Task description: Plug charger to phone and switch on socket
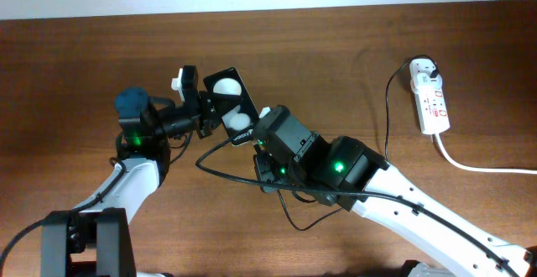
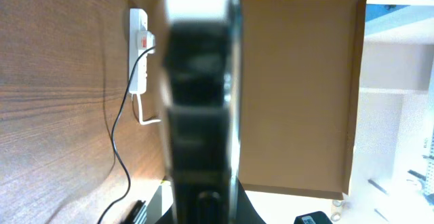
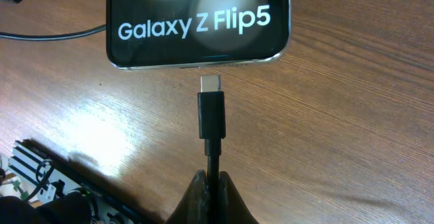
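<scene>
Charger [image 3: 211,115], pinched by right end effector [image 3: 210,187], points lengthwise at phone [image 3: 196,20] clamped in left end effector [image 1: 201,109].

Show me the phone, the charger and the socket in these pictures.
phone [image 3: 196,51], right wrist view, on its dark face below the lettering.
charger [image 3: 211,115], right wrist view, on the black connector housing.
socket [image 1: 430,101], overhead view, on the middle of its white face.
</scene>
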`<state>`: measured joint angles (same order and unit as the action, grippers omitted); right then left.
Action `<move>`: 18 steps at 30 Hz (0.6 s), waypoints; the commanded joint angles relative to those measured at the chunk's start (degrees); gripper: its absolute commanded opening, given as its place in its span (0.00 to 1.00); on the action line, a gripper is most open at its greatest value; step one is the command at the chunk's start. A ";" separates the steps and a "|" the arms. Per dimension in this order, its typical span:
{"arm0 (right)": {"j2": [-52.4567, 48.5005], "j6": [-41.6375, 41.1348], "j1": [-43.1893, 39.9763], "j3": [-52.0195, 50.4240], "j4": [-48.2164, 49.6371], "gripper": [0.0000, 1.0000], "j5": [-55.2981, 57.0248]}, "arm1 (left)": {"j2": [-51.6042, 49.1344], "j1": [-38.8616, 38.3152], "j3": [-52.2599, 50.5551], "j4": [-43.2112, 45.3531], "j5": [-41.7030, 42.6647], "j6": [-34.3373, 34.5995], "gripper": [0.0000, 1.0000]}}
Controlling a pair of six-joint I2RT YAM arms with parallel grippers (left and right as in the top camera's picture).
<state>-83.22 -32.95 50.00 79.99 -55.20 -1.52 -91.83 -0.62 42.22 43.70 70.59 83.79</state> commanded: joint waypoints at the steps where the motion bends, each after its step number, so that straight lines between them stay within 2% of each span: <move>1: -0.52 0.15 0.35 0.04 0.39 0.04 0.68 | 0.02 0.11 0.83 0.37 1.22 1.88 0.00; 6: -0.52 0.17 0.35 0.04 0.33 0.04 0.46 | 0.02 0.11 0.83 0.37 -0.35 -2.91 0.00; 18: -0.52 0.15 0.35 0.04 1.95 0.04 -0.39 | 0.02 0.09 0.83 0.37 -1.53 -2.89 0.00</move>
<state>-83.22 -32.95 50.00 79.99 -54.30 -1.56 -91.83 -0.62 42.22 43.66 69.43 82.11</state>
